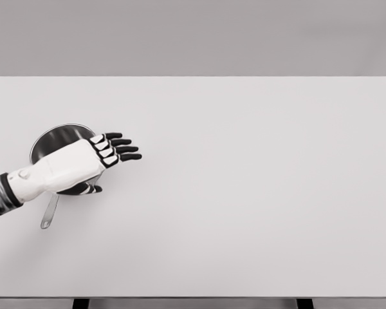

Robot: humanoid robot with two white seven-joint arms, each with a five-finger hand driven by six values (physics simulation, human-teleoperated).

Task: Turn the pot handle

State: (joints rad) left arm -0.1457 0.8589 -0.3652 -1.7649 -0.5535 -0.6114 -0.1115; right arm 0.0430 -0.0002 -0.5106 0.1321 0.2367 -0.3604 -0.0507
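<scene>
My left hand hovers flat above the steel pot, fingers outstretched, holding nothing; its handle points toward me.

Seen from the head camera: left hand reaching in from the lower left over a steel pot on a white desk. Fingers extended flat, pointing right, past the pot's rim; thumb tucked beneath. Pot handle slanting toward the near edge, clear of the hand.
</scene>
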